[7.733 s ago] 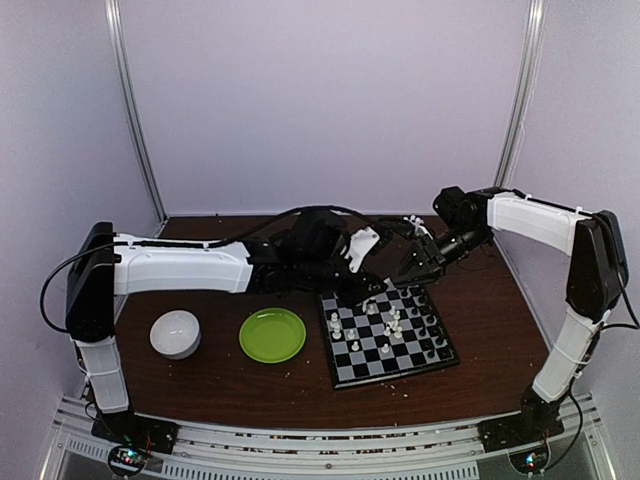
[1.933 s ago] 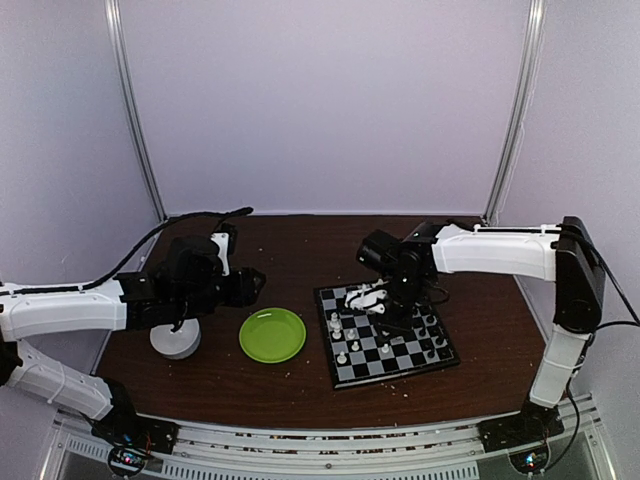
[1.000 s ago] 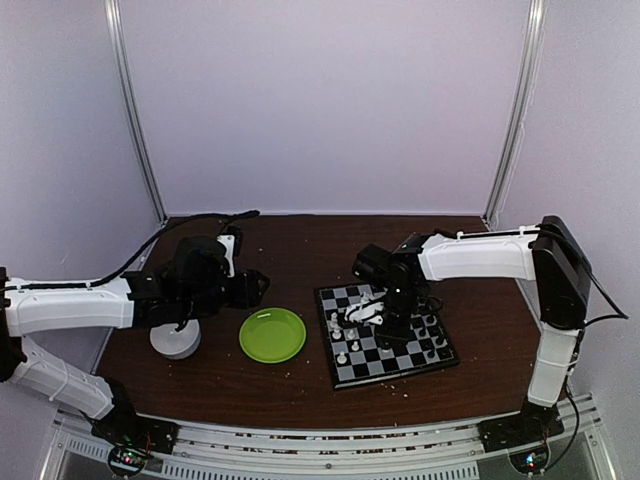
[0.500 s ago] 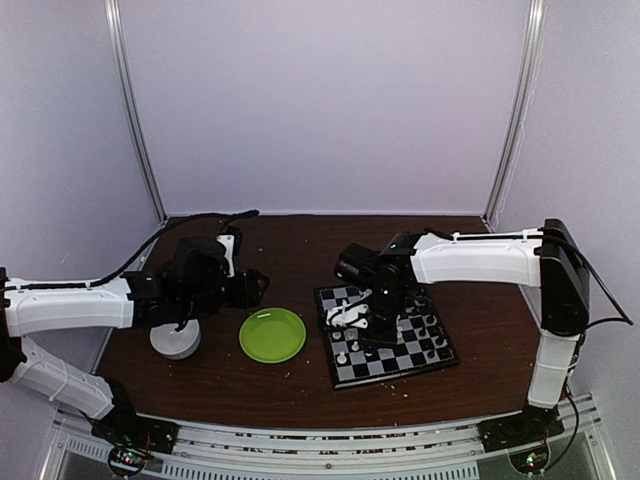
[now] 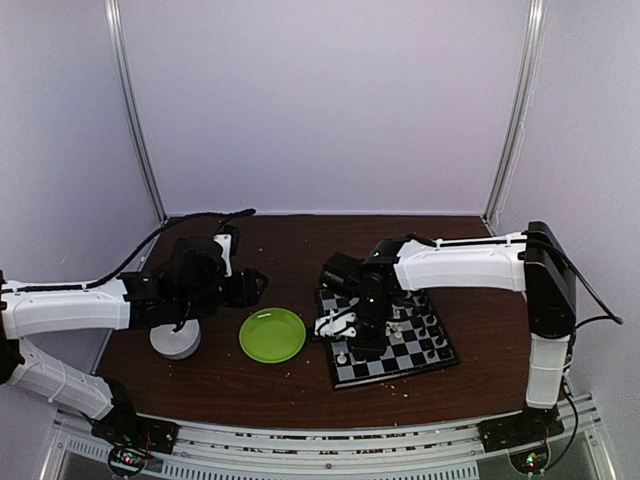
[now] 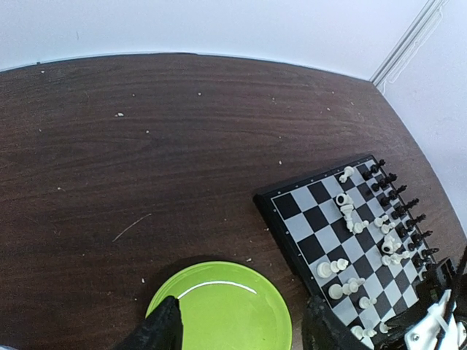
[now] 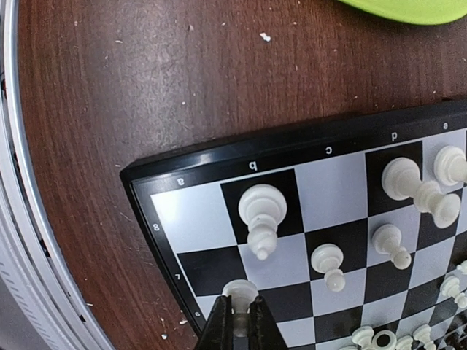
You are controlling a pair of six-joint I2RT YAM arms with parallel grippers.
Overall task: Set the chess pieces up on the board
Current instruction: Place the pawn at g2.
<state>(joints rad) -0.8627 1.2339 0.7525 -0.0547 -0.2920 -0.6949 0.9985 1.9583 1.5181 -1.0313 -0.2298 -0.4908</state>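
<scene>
At the near left corner of the small square black-and-grey checkerboard (image 5: 420, 358), the right gripper (image 7: 238, 321) is clenched on a tiny white plastic pawn (image 7: 241, 292), with other white chess pieces (image 7: 263, 211) just beyond. Left of the board, the left gripper (image 6: 241, 317) hangs spread wide above the round green plate (image 6: 226, 310).

I'm seeing the bowl (image 5: 175, 345) sitting farthest left on the table (image 5: 300, 245), the plate (image 5: 272, 335) lying to its right, and the board (image 5: 398, 360) lying right of the plate. The chess pieces (image 6: 325, 269) are standing scattered on the board. My right gripper (image 7: 238, 313) is hanging over the board's left edge, with one piece (image 7: 241, 291) sitting between its fingers. My left gripper (image 5: 252, 287) is hanging just behind the plate.
</scene>
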